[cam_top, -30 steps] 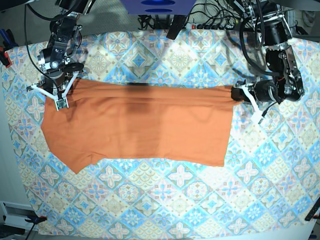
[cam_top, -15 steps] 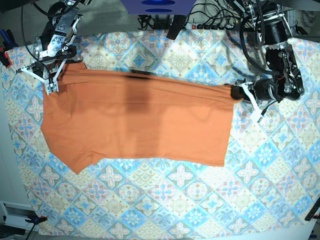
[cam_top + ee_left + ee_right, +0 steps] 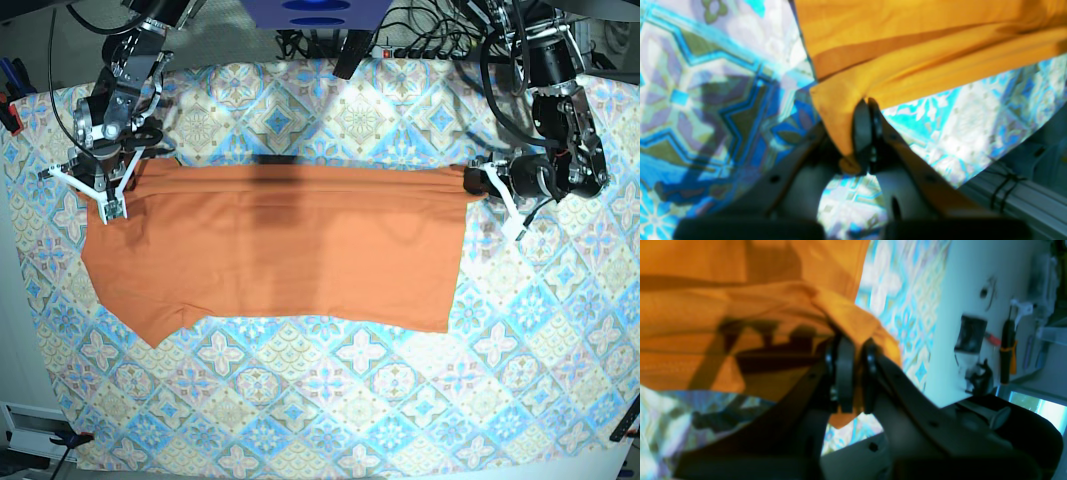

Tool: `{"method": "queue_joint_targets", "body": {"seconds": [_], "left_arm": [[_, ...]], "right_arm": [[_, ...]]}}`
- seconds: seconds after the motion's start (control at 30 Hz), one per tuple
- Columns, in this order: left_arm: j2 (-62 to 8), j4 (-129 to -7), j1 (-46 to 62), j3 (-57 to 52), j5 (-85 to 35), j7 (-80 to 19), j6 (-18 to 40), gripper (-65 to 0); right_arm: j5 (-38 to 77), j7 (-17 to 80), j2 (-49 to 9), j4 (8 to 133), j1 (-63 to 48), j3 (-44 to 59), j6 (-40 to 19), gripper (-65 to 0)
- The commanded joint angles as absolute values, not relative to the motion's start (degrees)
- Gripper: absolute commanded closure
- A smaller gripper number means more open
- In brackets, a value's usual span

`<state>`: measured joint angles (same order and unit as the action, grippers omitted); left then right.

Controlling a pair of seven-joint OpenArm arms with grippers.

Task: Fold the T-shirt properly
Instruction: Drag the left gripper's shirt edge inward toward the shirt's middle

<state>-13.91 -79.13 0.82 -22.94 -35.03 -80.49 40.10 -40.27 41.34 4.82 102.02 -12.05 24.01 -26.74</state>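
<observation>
The burnt-orange T-shirt [image 3: 280, 245] lies spread on the patterned tablecloth [image 3: 350, 400], its top edge stretched straight between both grippers. My right gripper [image 3: 110, 165] at the base view's left is shut on the shirt's upper left corner; the right wrist view shows fabric [image 3: 740, 323] pinched between the black pads [image 3: 844, 370]. My left gripper [image 3: 478, 182] at the base view's right is shut on the shirt's upper right corner; the left wrist view shows a fold of cloth [image 3: 907, 50] clamped between its pads [image 3: 861, 133]. The neck label is hidden.
Cables and a blue device [image 3: 318, 12] sit beyond the table's far edge. A tool rack [image 3: 1007, 346] shows past the table's side in the right wrist view. The tablecloth stretches bare below the shirt's lower edge.
My right gripper, holding its corner, rose toward the far edge then came back down and slightly right, pulling the top edge straighter. The left gripper stayed almost still, keeping its hold.
</observation>
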Motion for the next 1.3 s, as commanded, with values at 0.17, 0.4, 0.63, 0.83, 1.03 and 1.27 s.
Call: {"method": "queue_joint_targets", "body": {"seconds": [0.17,0.4,0.63,0.83,1.03,1.27], "left_arm": [[-14.9,-80.0,-2.4,-18.4,-24.0,-80.0,40.0,0.0],[-14.2,-80.2,-5.5,-18.7,-18.2,-80.0,40.0,0.0],[-14.1,-80.2,-7.7,-18.3,-17.6,-80.0,40.0,0.0],[-14.1,-80.2,-8.0,-18.3,-17.6,-80.0,40.0,0.0],[-14.1,-80.2,-8.0,-18.4,-17.6,-80.0,40.0,-10.7],[-14.1,-80.2,-8.0,-18.7,-17.6,-80.0,40.0,-20.2]], "right_arm": [[-41.3,41.5,2.0,96.7,-9.8,21.6,-25.8,-2.6],[-41.3,41.2,0.7,95.5,-9.2,20.9,-25.8,-2.8],[-41.3,41.5,-0.9,95.4,-7.5,20.8,-25.8,-2.9],[-41.3,41.5,-0.9,95.3,-7.5,20.8,-25.8,-3.0],[-41.3,41.5,-0.8,93.3,-6.7,20.6,-25.8,-3.1],[-41.3,41.5,-0.8,93.1,-5.4,20.9,-25.8,-3.2]]}}
